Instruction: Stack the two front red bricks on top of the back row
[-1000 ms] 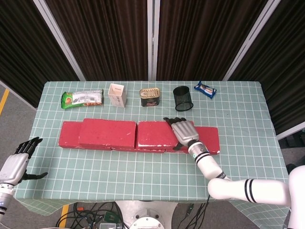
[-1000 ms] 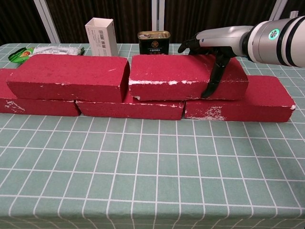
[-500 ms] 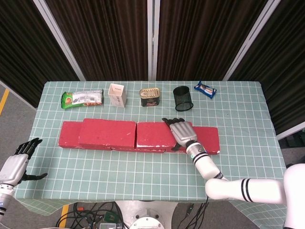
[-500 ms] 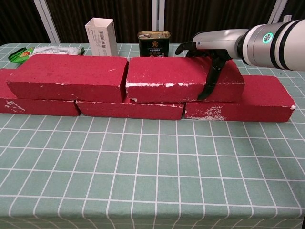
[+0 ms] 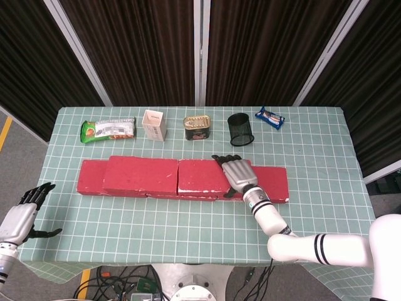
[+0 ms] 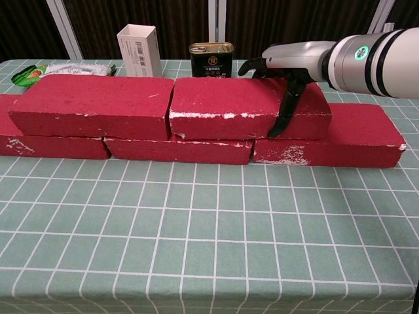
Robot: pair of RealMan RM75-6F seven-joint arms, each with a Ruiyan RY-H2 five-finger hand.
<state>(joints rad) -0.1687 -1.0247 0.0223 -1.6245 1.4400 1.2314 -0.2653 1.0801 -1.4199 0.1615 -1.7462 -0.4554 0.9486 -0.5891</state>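
Two red bricks lie on top of a lower row of red bricks (image 6: 327, 140). The left top brick (image 6: 91, 104) (image 5: 141, 174) sits alone. My right hand (image 5: 237, 174) (image 6: 288, 72) grips the right top brick (image 6: 229, 108) (image 5: 200, 175), fingers over its top and thumb down its front face. The two top bricks nearly touch end to end. My left hand (image 5: 25, 210) hovers off the table's left front corner, fingers spread, holding nothing.
Along the back stand a green snack bag (image 5: 108, 130), a white carton (image 5: 154, 125), a tin can (image 5: 197, 127), a black mesh cup (image 5: 240, 129) and a blue packet (image 5: 270, 117). The checked green mat (image 6: 196, 248) spreads in front of the bricks.
My right hand has slid the right top brick leftward, closing the gap to the left top brick. The left hand has drifted slightly down and outward.
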